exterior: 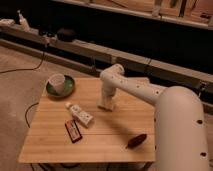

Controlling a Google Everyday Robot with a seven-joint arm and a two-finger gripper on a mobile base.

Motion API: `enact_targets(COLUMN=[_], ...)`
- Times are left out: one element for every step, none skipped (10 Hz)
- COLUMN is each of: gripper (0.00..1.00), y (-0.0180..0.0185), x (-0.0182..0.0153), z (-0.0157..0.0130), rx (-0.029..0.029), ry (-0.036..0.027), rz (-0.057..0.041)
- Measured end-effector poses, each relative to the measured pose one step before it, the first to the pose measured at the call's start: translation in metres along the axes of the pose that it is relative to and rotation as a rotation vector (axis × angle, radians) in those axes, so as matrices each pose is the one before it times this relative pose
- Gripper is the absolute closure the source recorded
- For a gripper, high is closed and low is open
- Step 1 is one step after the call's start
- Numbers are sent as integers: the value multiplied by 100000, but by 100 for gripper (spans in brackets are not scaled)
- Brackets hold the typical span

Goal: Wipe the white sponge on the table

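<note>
The light-wood plank-striped table [115, 140] fills the middle of the camera view. My white arm reaches in from the right and bends down to the tabletop near its centre. The gripper [105, 103] points straight down and presses on the table there. An off-white block at its tip looks like the white sponge [105, 106], sitting flat on the wood under the gripper.
A white cup [57, 81] stands on a green plate [67, 89] at the table's back left. A white labelled bottle [80, 114] lies left of centre, a dark red flat packet [73, 131] in front of it. A dark brown oblong object [136, 140] lies front right. Shelving runs behind.
</note>
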Motion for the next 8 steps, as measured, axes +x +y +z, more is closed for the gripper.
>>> enact_targets(gripper=[78,78,78,78,78,78,78,78], y=[746,959,1533,1766,1647,1850,2161,1231], x=[-1984,-1663,-1392,-1047,-461,81,712,718], z=[-149,-314,-145,-51,-22,21,126,87], rx=[-295,-191,-1124,-1549,-1551,-1812,-2438,-1399], ry=[-2319,-2761,-3132,-2914,-1809,-1175,-402,-19], rz=[-4389,-3359,-2540,-1765,-789,136,1284,1400])
